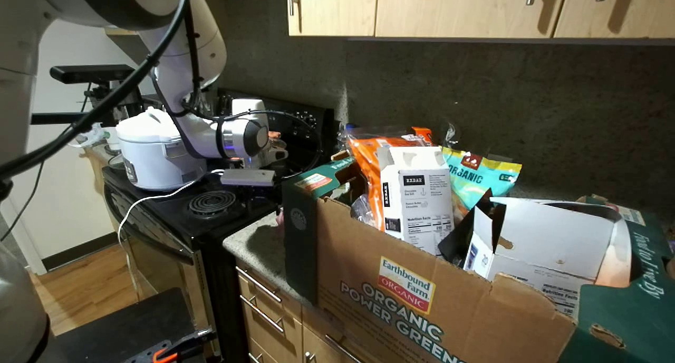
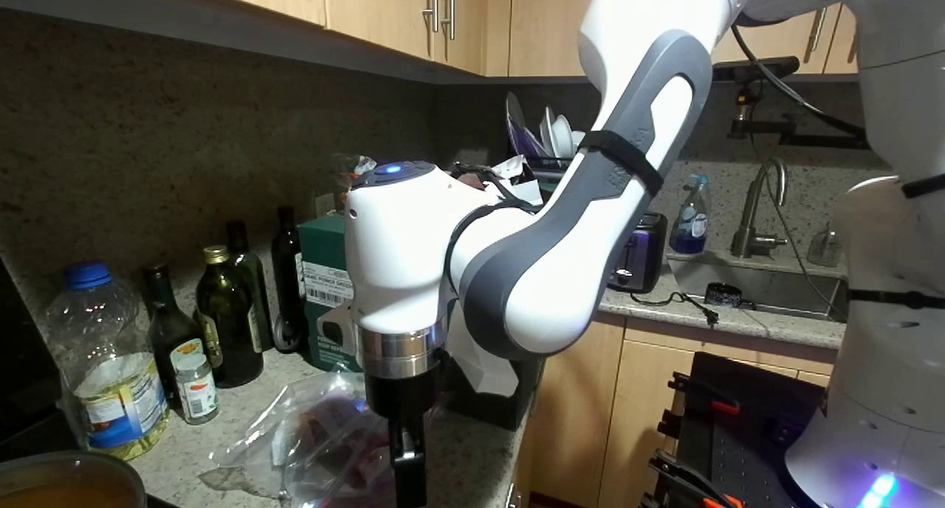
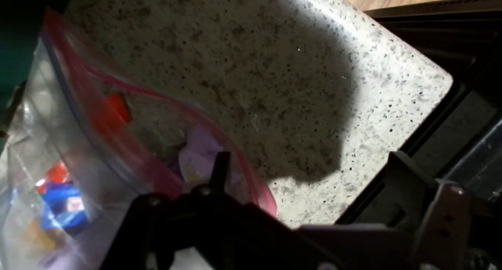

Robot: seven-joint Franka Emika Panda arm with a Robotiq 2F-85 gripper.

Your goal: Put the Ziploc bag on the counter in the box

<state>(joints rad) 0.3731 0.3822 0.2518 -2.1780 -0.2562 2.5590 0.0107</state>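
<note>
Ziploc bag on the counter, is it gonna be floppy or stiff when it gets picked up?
The Ziploc bag is likely floppy, its clear film being creased and wrinkled. It may sag toward the bottom, since a lilac item and a blue item show inside. Those could spill if it's tipped, as its pink zip edges stand apart.

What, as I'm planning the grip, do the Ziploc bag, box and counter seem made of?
Ziploc bag: probably thin, glossy plastic film, see-through with creases and highlights. Box: apparently matte cardboard, brown and printed, with rough edges. Counter: smooth-looking stone or stone-patterned laminate; its speckles fit both.
</note>
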